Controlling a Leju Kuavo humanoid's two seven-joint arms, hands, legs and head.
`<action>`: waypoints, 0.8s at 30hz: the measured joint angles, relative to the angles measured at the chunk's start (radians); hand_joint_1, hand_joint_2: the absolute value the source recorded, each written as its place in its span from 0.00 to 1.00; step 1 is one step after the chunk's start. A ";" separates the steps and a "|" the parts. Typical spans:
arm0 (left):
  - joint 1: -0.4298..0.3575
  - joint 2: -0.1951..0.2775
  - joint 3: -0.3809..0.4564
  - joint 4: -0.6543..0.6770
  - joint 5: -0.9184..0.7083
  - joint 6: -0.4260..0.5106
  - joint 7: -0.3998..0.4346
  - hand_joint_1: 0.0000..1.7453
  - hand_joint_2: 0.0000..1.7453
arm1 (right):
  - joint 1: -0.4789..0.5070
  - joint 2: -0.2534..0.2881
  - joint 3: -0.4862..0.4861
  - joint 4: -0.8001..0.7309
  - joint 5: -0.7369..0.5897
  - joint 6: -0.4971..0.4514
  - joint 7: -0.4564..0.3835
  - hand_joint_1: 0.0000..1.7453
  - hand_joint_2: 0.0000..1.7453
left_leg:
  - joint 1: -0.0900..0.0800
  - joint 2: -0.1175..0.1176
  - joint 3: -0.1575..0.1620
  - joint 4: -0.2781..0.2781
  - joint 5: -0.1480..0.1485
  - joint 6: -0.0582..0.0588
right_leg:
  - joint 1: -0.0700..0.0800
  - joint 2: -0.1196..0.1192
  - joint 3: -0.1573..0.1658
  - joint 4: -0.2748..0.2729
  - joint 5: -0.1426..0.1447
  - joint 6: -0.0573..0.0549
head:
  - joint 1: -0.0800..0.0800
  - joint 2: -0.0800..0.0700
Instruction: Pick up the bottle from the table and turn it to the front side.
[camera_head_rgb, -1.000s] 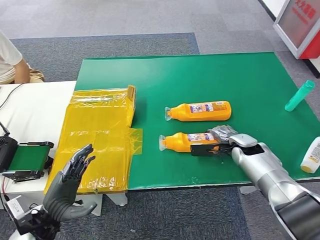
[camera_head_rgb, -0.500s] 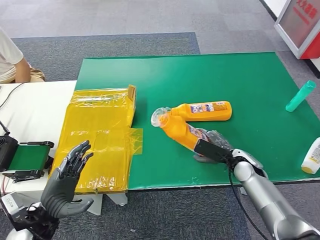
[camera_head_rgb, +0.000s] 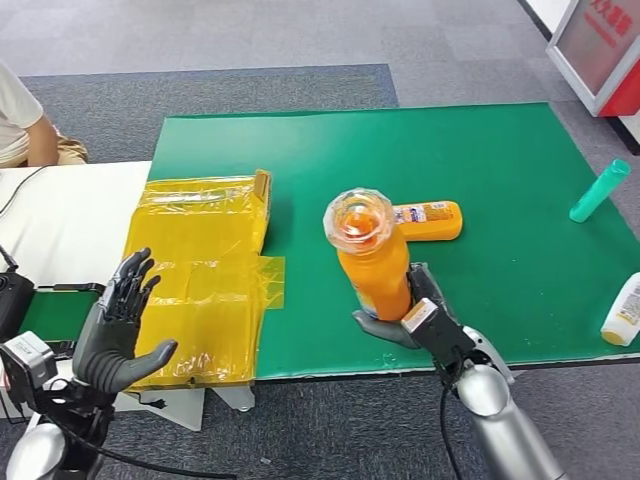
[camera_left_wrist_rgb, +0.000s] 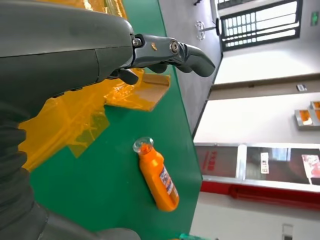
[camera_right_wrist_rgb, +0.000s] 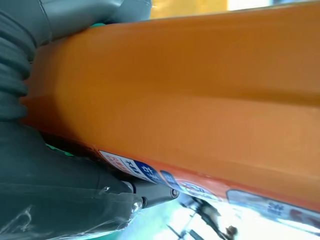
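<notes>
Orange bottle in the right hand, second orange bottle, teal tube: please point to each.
held orange bottle (camera_head_rgb: 375, 275), head view, body.
second orange bottle (camera_head_rgb: 432, 219), head view, label end.
teal tube (camera_head_rgb: 599, 191), head view, middle.

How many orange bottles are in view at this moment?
2. One orange bottle is held upright in the right hand, its clear cap toward the camera. The second orange bottle lies on the green mat just behind it.

The left hand (camera_head_rgb: 113, 335) was dark grey, with black jointed fingers (camera_head_rgb: 128, 285) and a thick grey thumb. Its wrist had a silver round joint and a small white box with thin black cables. The right hand (camera_head_rgb: 423, 320) was dark grey too, with a small white label, a black cable and a silver arm (camera_head_rgb: 502, 430).
</notes>
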 joint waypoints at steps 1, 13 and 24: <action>-0.007 -0.006 0.002 0.006 0.001 0.012 -0.002 0.00 1.00 | 0.008 0.007 0.004 -0.022 0.012 -0.023 0.002 1.00 1.00 | 0.000 0.000 0.000 0.000 0.000 0.000 | 0.000 0.000 0.000 0.000 0.000 0.000 | 0.000 0.000; -0.064 -0.060 -0.003 0.013 -0.050 0.098 0.001 0.00 1.00 | 0.056 0.042 0.060 -0.125 0.070 -0.137 0.017 1.00 1.00 | 0.000 0.000 0.000 0.000 0.000 0.000 | 0.000 0.000 0.000 0.000 0.000 0.000 | 0.000 0.000; -0.086 -0.058 -0.111 0.007 -0.013 -0.076 0.021 0.00 1.00 | 0.055 0.060 0.103 -0.112 0.202 -0.244 0.037 1.00 1.00 | 0.000 0.000 0.000 0.000 0.000 0.000 | 0.000 0.000 0.000 0.000 0.000 0.000 | 0.000 0.000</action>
